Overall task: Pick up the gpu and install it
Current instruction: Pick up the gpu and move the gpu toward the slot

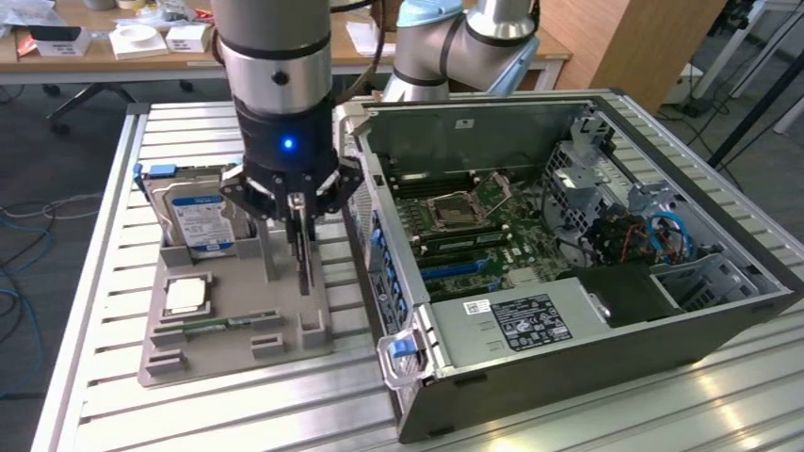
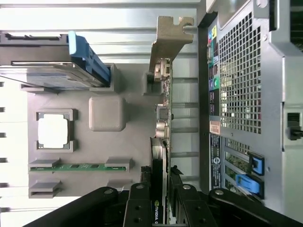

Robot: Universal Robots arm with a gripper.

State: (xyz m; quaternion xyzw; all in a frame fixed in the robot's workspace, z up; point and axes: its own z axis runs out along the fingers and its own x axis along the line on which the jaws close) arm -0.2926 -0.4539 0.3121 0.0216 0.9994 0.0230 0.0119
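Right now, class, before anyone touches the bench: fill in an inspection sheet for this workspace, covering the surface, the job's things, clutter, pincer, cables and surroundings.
Surface: slatted metal table carrying a grey holder and an open computer case.
Job's things: gpu is held in the pincer, lifted out of the grey holder, not yet in the case.
Clutter: hard drive, processor chip and memory stick in the holder's other places.
Pincer: pincer at the gpu's upper edge.
Cables: blue cables inside the case; loose cables on the floor at the exterior view's left.
Surroundings: desk with white boxes behind the table.
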